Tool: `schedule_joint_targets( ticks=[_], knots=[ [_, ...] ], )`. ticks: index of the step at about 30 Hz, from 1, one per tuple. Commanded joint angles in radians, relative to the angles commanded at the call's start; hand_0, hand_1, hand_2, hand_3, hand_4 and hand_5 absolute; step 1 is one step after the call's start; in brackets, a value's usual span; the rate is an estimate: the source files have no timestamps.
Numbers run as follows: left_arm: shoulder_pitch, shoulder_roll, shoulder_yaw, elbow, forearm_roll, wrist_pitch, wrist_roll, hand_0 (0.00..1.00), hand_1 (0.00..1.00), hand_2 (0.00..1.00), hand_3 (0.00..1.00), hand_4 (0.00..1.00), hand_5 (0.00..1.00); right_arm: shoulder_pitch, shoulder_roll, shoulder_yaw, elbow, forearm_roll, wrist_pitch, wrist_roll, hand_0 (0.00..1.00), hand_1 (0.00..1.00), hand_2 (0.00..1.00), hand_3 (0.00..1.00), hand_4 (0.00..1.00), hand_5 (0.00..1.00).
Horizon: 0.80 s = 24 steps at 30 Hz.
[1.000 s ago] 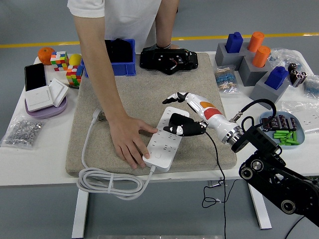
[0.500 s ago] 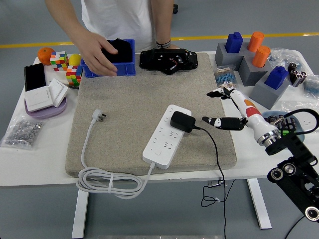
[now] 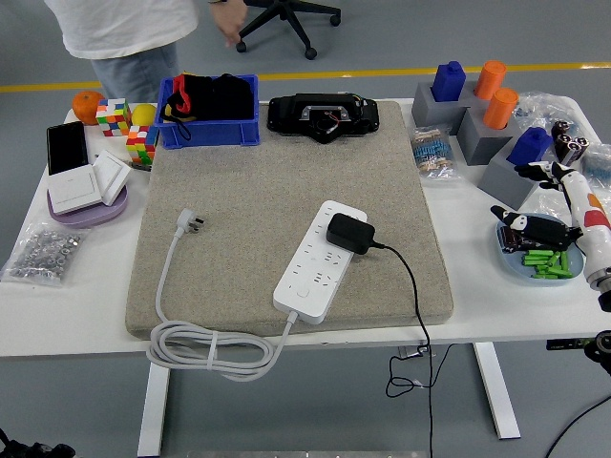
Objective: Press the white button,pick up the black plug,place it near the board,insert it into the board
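Note:
A white power strip [image 3: 318, 260] lies slantwise on the grey mat [image 3: 286, 191]. The black plug [image 3: 349, 233] sits plugged into the strip near its far end, and its black cable [image 3: 416, 305] runs off the table's front edge. A small round button [image 3: 302, 294] shows at the strip's near end. My right hand [image 3: 539, 202] is at the right edge over a blue dish, well away from the strip, with fingers spread and nothing in it. My left arm is mostly out of view.
The strip's white cord [image 3: 205, 345] coils at the mat's front left, its plug [image 3: 190, 222] lying on the mat. A blue bin [image 3: 210, 112] and a black device [image 3: 322, 114] sit at the back. Grey blocks [image 3: 496, 114] stand back right. A person [image 3: 124, 29] stands far left.
My right hand let go of the black plug and drew back right to the table's edge. The person's hand left the strip, and the person stepped back from the table.

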Motion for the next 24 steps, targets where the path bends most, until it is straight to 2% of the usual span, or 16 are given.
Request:
schedule_joint_targets(
  ticks=[6,12,14,24],
  knots=[
    [0.022,-0.007,-0.012,0.0,0.002,0.003,-0.005,0.69,0.636,0.611,0.635,0.534,0.172,-0.063,0.041,0.11,0.038,0.0,0.003,0.013,0.754,0.732,0.684,0.664,0.956,0.226],
    [0.022,-0.018,-0.001,0.0,-0.012,0.003,-0.004,0.69,0.636,0.611,0.636,0.538,0.175,-0.093,0.065,0.177,0.048,0.02,0.004,0.033,0.746,0.722,0.675,0.657,0.946,0.231],
    [0.023,-0.02,0.001,0.0,-0.015,0.004,-0.004,0.69,0.638,0.611,0.636,0.547,0.186,-0.099,0.073,0.192,0.048,0.029,0.002,0.039,0.74,0.69,0.65,0.636,0.923,0.236],
    [0.033,-0.018,-0.005,0.0,-0.014,0.005,-0.005,0.689,0.636,0.612,0.636,0.55,0.186,-0.121,0.099,0.234,0.055,0.032,0.001,0.045,0.732,0.668,0.633,0.625,0.906,0.232]
  ],
)
